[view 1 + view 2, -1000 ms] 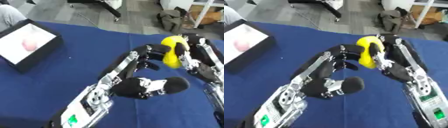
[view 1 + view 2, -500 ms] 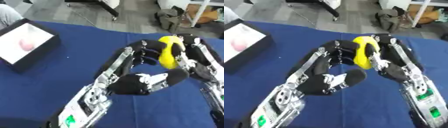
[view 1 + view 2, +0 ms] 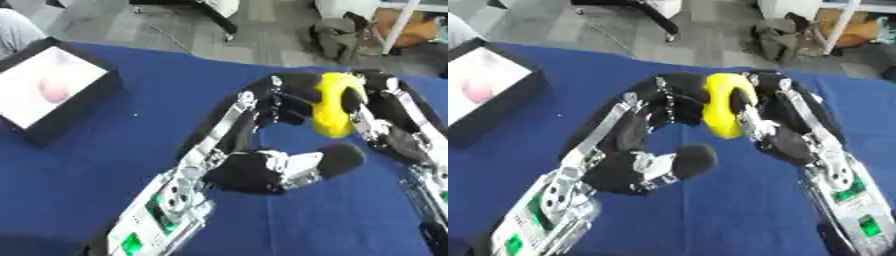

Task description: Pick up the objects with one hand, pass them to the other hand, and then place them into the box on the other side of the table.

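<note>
Right eye view showed the two robot hands meeting over the blue table [image 3: 737,210], a little right of the middle of the frame. Between them sat a yellow object [image 3: 726,111], long and rounded, standing almost upright and held up off the table. The right hand [image 3: 785,137] came in from the lower right, and its fingers were bent around the yellow object's right side. The left hand [image 3: 636,150] came in from the lower left. Its fingers [image 3: 677,102] were curled over and touched the yellow object's left side, while its thumb [image 3: 686,161] stuck out below and touched nothing. I could not tell whether the left hand was really holding the object. At the upper left edge of the frame lay a black box [image 3: 83,97] with a white inside. A pink thing [image 3: 52,90] lay in it.
</note>
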